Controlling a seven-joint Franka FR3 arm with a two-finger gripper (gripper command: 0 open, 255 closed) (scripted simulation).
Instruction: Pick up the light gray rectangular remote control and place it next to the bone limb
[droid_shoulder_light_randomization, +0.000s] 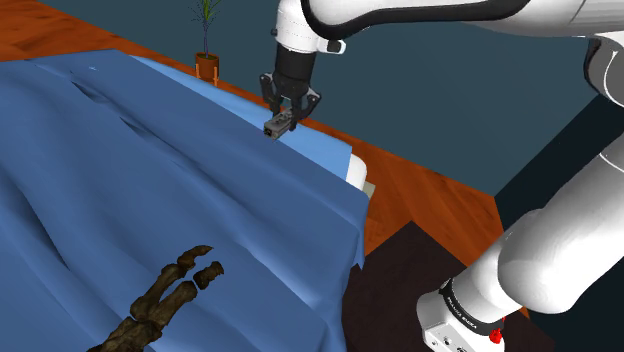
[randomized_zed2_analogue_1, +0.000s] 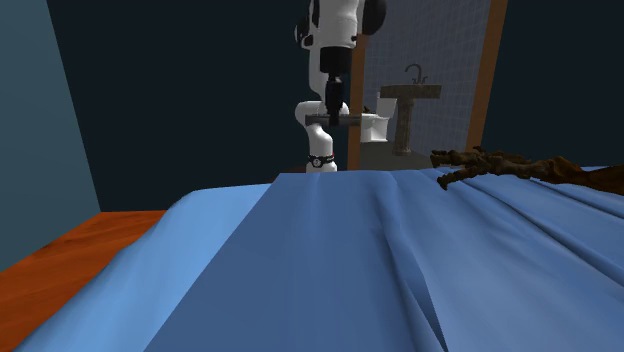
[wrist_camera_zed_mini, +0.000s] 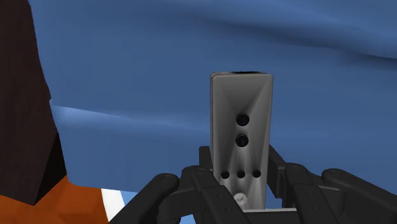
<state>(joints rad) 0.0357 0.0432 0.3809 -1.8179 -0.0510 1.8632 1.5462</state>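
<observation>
Wrist view showed the tool (wrist_camera_zed_mini: 242, 181) clamped on the grey remote (wrist_camera_zed_mini: 242, 114), held clear above the blue bed (droid_shoulder_light_randomization: 120, 170). Pickup looked done; carrying it to the bones (droid_shoulder_light_randomization: 165, 300), well apart, and setting it down remained.

Matt blue cloth (droid_shoulder_light_randomization: 150, 180), perhaps glossy remote (wrist_camera_zed_mini: 242, 137)

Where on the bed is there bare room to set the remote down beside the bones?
The blue cover lies bare between the bone limb and the gripper holding the remote, and from the bones to the cover's edge at the shoulder view's right. It is crowded only at the bones themselves.
</observation>
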